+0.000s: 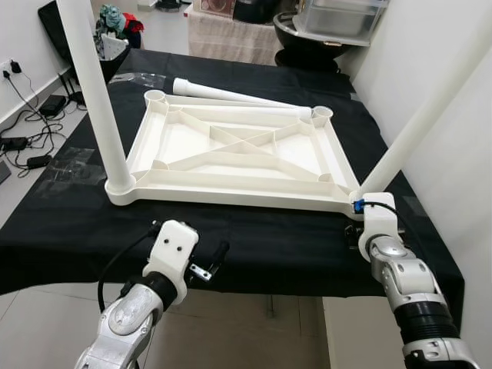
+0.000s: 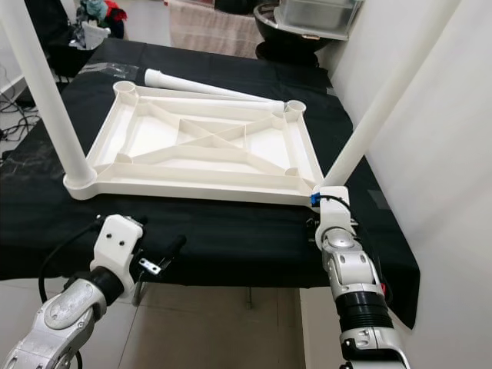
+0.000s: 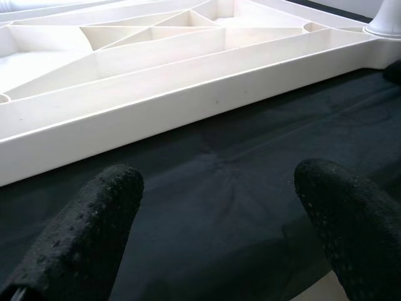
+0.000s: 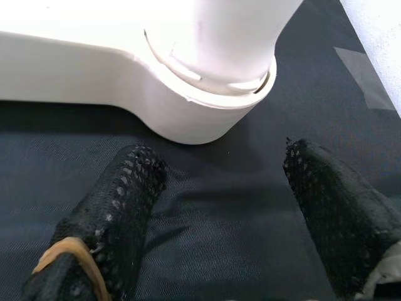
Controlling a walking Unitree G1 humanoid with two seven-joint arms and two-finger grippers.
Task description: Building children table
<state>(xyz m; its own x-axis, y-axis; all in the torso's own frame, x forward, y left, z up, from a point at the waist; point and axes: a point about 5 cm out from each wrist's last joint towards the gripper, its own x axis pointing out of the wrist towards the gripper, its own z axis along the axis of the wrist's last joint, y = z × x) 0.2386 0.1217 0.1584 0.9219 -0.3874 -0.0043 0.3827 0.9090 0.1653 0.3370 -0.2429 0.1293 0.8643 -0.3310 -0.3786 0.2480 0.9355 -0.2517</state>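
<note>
On the floor off the worktop's left edge lie black cables and power adapters (image 1: 23,142). A black cloth (image 1: 69,223) covers the worktop, and the white plastic tabletop (image 1: 231,150) lies on it upside down, its ribbed underside showing, roughly mid-worktop with its long side parallel to the near edge.

The left end effector (image 3: 216,207) hovers at the near edge of the worktop, left of centre, just short of the tabletop's near rim; its two black fingers (image 3: 94,226) are spread wide with only black cloth between them.

A white leg (image 1: 96,96) stands upright in the socket at the tabletop's near left corner. The far left socket (image 1: 154,98) is open — so is the far right socket (image 1: 322,113). A loose leg (image 1: 231,93) lies flat on the cloth just beyond the tabletop's far rim, near the far edge of the worktop.

At the near right corner of the tabletop, a second leg (image 1: 427,111) sits in its socket (image 4: 207,106) and leans outward to the right. The right end effector (image 4: 216,188) rests by the near right corner of the tabletop, just beside that socket — its fingers (image 4: 122,200) are spread, apart from the plastic, gripping nothing.

A white wall (image 1: 453,177) runs along the right edge of the worktop.
</note>
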